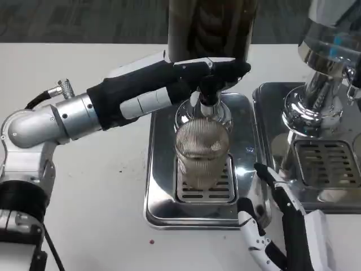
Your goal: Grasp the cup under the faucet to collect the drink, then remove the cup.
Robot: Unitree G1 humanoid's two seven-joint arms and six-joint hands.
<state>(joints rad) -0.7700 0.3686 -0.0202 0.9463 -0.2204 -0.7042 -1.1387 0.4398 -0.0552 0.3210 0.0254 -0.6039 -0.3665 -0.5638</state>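
Note:
A clear ribbed cup [201, 153] stands upright on the grate of the middle drip tray [161, 186], directly beneath the faucet [209, 100]. My left arm reaches across from the left, and my left hand [210, 72] lies over the faucet's handle with its fingers open, just above the cup. At the lower right, my right hand [274, 217] is at the tray's right edge. Its fingers are spread and point up toward the cup, a short gap away, and hold nothing. I cannot tell whether there is liquid in the cup.
The dark dispenser body [211, 28] rises behind the faucet. A second chrome dispenser [324, 84] with its own drip tray [327, 164] stands close on the right, beside my right hand. White tabletop [96, 192] extends to the left.

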